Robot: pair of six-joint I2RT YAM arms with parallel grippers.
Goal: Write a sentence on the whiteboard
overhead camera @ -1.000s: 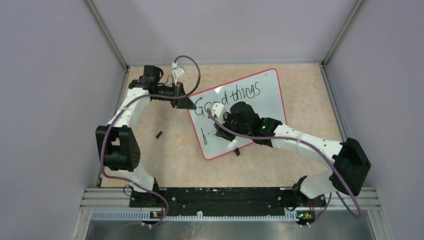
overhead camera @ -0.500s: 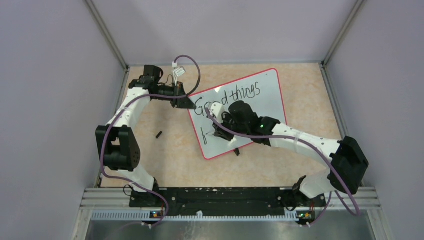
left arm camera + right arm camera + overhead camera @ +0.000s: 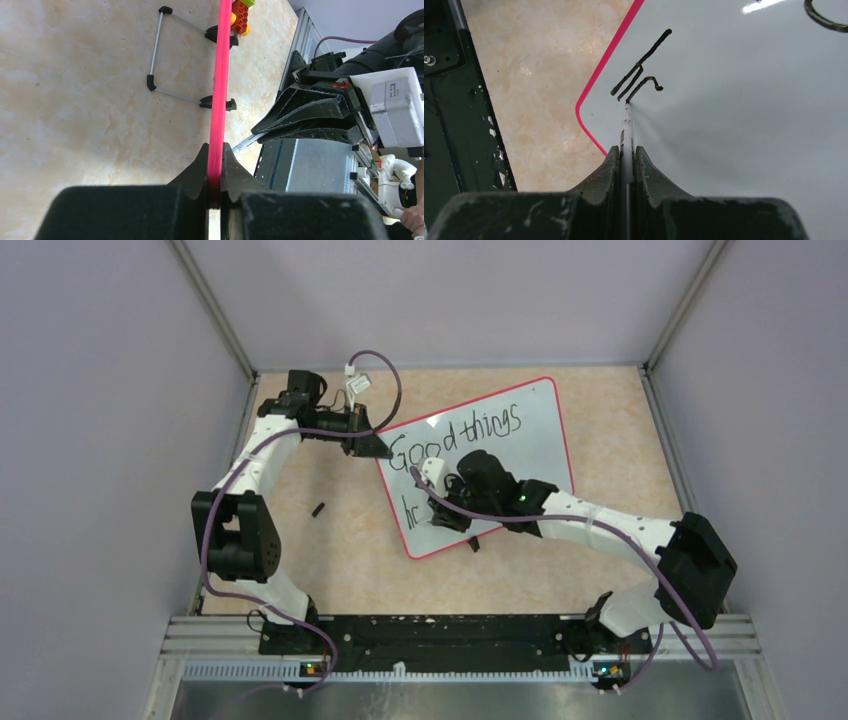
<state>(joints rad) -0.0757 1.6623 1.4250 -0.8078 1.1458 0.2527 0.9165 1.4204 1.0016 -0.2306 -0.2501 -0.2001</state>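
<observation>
You see the whiteboard [image 3: 535, 445], glossy white in a thin red frame, held askew above the table [image 3: 330, 570] toward its far edge. The sentence [image 3: 455, 438] reads "Good things" in thin black strokes, with an "h" and part of a second letter below near the board's near-left corner. Your left gripper [image 3: 215, 150] clamps the frame's edge; your right gripper [image 3: 626, 152] pinches a marker [image 3: 626, 122], tip on the board.

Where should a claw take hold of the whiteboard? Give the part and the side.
Its thin red frame, coming in from the left edge, one finger on each face. The whiteboard is a flat thin sheet, so only its rim fits between fingers; the left claw pinches it that way now.
</observation>
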